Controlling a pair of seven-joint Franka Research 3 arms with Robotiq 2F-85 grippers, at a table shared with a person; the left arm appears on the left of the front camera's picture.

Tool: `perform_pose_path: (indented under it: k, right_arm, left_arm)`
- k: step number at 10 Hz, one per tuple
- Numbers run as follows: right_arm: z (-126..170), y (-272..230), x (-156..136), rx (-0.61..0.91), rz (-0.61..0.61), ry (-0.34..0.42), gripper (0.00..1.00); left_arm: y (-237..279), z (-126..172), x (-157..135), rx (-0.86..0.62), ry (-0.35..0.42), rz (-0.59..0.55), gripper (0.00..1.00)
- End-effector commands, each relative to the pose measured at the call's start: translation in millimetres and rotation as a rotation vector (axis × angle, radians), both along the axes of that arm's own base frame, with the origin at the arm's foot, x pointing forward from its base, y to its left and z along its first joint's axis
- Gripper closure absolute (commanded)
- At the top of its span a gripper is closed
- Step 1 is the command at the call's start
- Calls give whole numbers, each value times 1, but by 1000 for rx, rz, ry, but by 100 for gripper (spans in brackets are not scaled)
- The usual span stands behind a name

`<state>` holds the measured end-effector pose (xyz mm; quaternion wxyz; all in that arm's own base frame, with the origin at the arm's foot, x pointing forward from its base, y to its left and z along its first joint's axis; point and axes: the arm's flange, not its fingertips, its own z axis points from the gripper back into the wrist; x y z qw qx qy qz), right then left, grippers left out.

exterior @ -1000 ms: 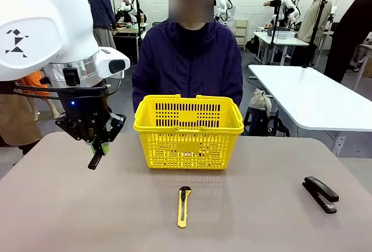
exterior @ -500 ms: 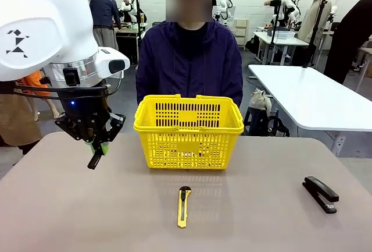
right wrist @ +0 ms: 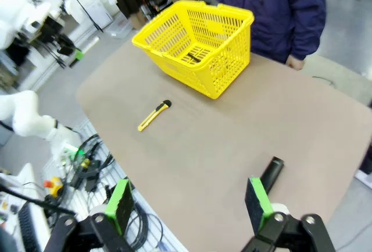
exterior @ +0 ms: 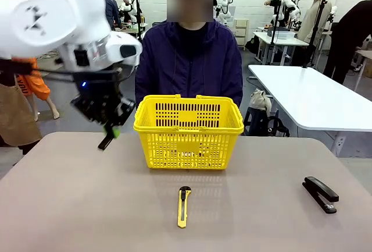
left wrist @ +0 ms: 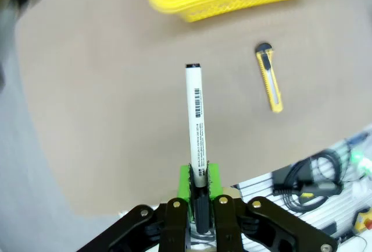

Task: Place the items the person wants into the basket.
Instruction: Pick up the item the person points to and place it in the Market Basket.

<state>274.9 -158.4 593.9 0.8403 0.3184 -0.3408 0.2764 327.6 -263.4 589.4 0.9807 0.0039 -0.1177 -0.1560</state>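
Left pincer (exterior: 110,131) hangs above the tabletop (exterior: 70,205), pressed together on the marker (left wrist: 195,124) by its black capped end between the green pads (left wrist: 187,181). The white barrel sticks straight out beyond the fingertips. In the front view the marker slants down from the pincer, clear of the tabletop. The basket (exterior: 189,130) stands just beside the pincer, toward the middle of the tabletop, with the person (exterior: 189,66) behind it. Right pincer (right wrist: 189,202) is spread wide over the tabletop, holding nothing; the basket lies well ahead of its fingers.
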Motion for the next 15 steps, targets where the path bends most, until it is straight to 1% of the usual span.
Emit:
perform_pose_path:
  k: [1,2,4,5,6,7,8,9,10,11,12,15]
  right_arm:
    - [0,0,1,14,5,-4,0]
    - [0,0,1,14,5,-4,0]
    - [0,0,1,14,5,-4,0]
    - [0,0,1,14,5,-4,0]
    - [0,0,1,14,5,-4,0]
    - [0,0,1,14,5,-4,0]
    - [0,0,1,14,5,-4,0]
    - [0,0,1,14,5,-4,0]
    - [0,0,1,14,5,-4,0]
    - [0,0,1,14,5,-4,0]
    - [0,0,1,14,5,-4,0]
    - [0,0,1,14,5,-4,0]
  left_arm:
    - [-34,31,33,162,-24,-281,86]
    - [-55,42,48,219,-32,-371,86]
    - [-91,46,76,285,-68,-507,86]
    - [-108,36,86,301,-84,-573,86]
    - [-120,23,99,267,-95,-630,86]
    - [-127,12,113,252,-90,-672,86]
    - [-131,1,118,227,-87,-702,86]
    - [-130,-6,122,218,-81,-710,86]
    - [-130,-6,129,199,-71,-718,86]
    - [-126,-4,135,176,-73,-695,86]
    - [-138,-16,127,227,-80,-692,86]
    - [-138,-16,127,227,-80,-692,86]
